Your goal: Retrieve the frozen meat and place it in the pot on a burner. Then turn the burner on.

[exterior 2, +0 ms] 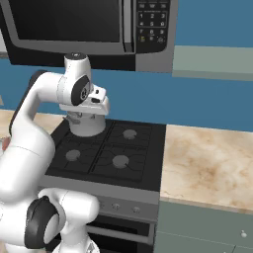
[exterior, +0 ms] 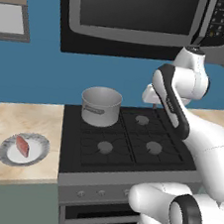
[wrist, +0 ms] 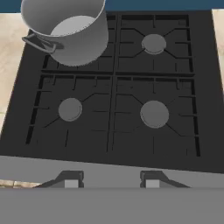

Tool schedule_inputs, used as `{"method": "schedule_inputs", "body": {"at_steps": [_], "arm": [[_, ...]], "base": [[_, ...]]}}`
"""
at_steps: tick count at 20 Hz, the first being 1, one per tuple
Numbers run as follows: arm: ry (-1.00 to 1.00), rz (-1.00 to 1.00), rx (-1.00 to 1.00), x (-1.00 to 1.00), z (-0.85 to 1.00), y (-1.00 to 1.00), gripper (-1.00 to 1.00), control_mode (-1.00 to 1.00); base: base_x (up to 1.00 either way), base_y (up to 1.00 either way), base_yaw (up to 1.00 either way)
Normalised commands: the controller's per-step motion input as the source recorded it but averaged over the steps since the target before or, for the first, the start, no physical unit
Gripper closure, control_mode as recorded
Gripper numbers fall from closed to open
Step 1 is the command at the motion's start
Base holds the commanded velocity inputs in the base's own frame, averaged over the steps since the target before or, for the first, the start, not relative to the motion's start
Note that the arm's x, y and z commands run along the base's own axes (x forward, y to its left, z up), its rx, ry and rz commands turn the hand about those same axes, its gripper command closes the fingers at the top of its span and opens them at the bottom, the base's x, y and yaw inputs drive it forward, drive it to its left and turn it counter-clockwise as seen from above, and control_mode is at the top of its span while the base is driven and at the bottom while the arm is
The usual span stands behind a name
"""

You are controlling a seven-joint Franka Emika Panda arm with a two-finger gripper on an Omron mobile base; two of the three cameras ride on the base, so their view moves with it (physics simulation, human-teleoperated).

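Observation:
The frozen meat [exterior: 22,145], a small reddish wedge, lies on a white plate [exterior: 41,146] on the counter left of the stove. The grey pot [exterior: 100,106] [exterior 2: 88,126] [wrist: 65,33] stands empty on the back left burner, its short handle pointing left in the hand view. My gripper [wrist: 110,180] hangs above the stove, near its front edge and to the right of the pot, looking down on the grates. Its fingertips [wrist: 70,179] stand apart with nothing between them. One bare burner [wrist: 154,113] lies ahead of the fingertips, another burner [wrist: 70,109] to its left.
A microwave [exterior: 137,12] hangs low over the stove, close above my arm's wrist. Small knobs [exterior: 81,193] line the stove's front panel. Marbled counter runs to the left [exterior: 13,116] and to the right [exterior 2: 207,163] of the stove.

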Motion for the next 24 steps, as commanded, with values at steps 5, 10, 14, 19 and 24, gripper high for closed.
{"method": "schedule_inputs", "body": {"at_steps": [5, 10, 14, 19, 24], "arm": [[0.0, 0.0, 0.02, -0.05, -0.05, 0.29, -1.0, -1.0], [0.0, 0.0, 0.06, 0.0, -0.16, 0.72, -1.0, -1.0], [0.0, 0.0, 0.05, 0.0, -0.13, 0.86, -1.0, -1.0], [0.0, 0.0, 0.01, 0.0, -0.1, 0.96, -1.0, -1.0], [0.02, 0.1, -0.01, 0.0, -0.18, 0.79, -1.0, -1.0]], "base": [[0.0, 0.0, 0.0], [0.0, 0.0, 0.0], [0.0, 0.0, 0.0], [0.0, 0.0, 0.0], [0.0, 0.0, 0.0]]}}
